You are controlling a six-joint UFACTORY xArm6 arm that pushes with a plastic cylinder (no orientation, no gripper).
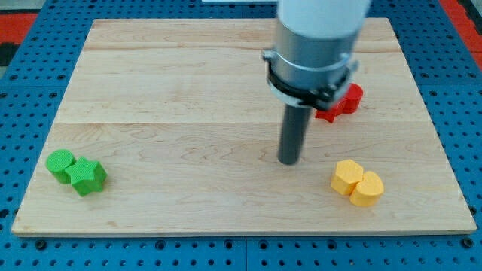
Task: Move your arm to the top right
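Observation:
My tip rests on the wooden board, right of its centre. A red block, partly hidden behind the arm, lies up and to the right of the tip. A yellow hexagon block and a yellow heart block touch each other to the right of the tip, slightly lower. A green round block and a green star block touch each other at the view's lower left, far from the tip.
The board lies on a blue perforated table. The wide grey arm body covers the board's upper middle-right.

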